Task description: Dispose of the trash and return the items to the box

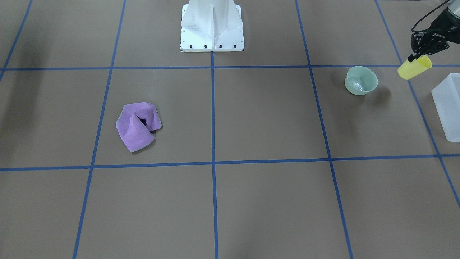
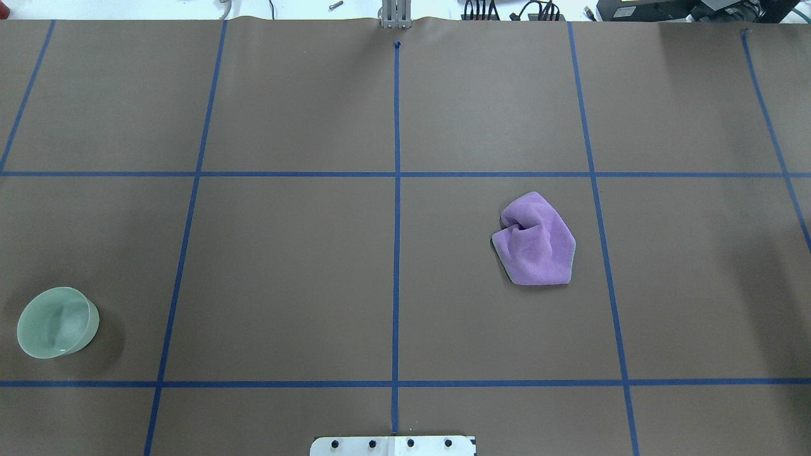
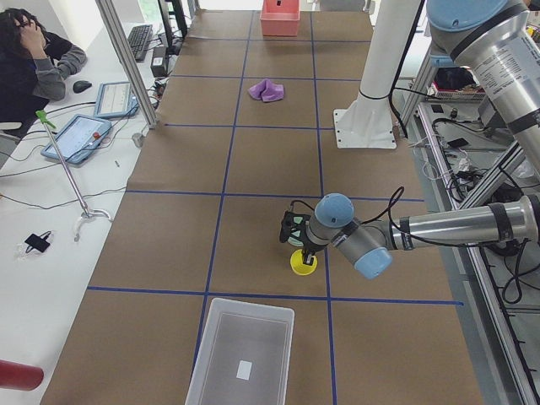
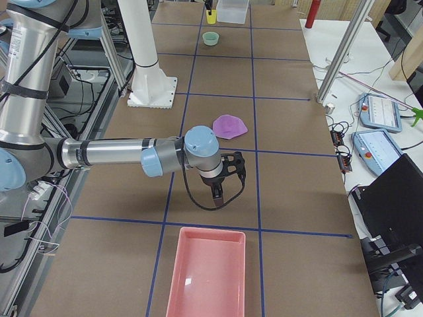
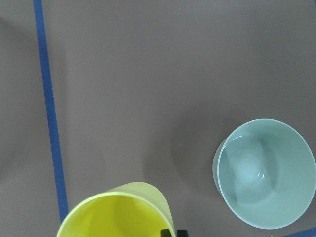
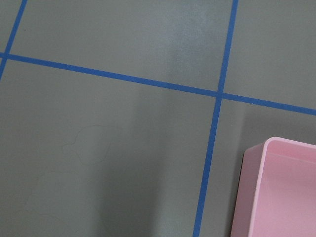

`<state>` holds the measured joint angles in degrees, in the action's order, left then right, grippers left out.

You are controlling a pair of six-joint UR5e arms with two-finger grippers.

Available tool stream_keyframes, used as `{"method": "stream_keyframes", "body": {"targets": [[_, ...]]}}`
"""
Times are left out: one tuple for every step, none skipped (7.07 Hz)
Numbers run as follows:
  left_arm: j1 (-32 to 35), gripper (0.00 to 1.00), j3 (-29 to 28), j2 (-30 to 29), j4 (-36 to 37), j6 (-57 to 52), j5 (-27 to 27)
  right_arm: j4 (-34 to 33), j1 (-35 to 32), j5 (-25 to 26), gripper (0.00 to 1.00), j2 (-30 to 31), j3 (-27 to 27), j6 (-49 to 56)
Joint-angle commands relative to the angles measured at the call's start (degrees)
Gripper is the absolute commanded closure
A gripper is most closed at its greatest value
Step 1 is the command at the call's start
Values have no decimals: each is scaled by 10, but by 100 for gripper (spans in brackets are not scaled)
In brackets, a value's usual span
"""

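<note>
My left gripper [image 1: 417, 54] is shut on the rim of a yellow cup [image 1: 415, 67] and holds it tilted above the table, between a pale green bowl [image 1: 361, 80] and a clear plastic box [image 1: 448, 108]. In the left wrist view the cup [image 5: 116, 212] is at the bottom and the bowl [image 5: 264, 180] at the lower right. A crumpled purple cloth [image 2: 535, 240] lies on the table's right half. My right gripper [image 4: 219, 191] hovers over bare table near a pink bin [image 4: 208, 277]. I cannot tell whether it is open or shut.
The robot's white base [image 1: 212, 25] stands at the middle of its table edge. The pink bin's corner [image 6: 281, 190] shows in the right wrist view. An operator [image 3: 38, 51] sits by tablets at the side bench. Blue tape lines grid the brown table.
</note>
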<state>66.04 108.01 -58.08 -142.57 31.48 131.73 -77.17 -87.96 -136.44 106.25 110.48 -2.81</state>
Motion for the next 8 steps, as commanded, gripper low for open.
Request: {"method": "stream_keyframes", "body": {"targets": [[122,100,85,-62,280,-218,9,0,1,0,0,-1,-2,-1],[200,100,96,-136,456,-369,2,0,1,0,0,-1,-3,-1],[243,100,87,-211,597,-484,-7,0,1,0,0,-1,-4,-1],[265,100,57,-245,644,-557,-55,0,1,-1,0,-2,-7,-1],[300,100,-6,-273,639,-591,-59,0,2,-1,0,-2,-7,-1],[315,100,-93,-304,631,-651,-58,0,2,-1,0,-3,-7,-1],[335,100,-191,-321,574,-696,-55,0,4,0,0,-5,-7,-1],[336,100,-279,-316,474,-695,-52,0,5,0,0,-6,-7,-1]]}}
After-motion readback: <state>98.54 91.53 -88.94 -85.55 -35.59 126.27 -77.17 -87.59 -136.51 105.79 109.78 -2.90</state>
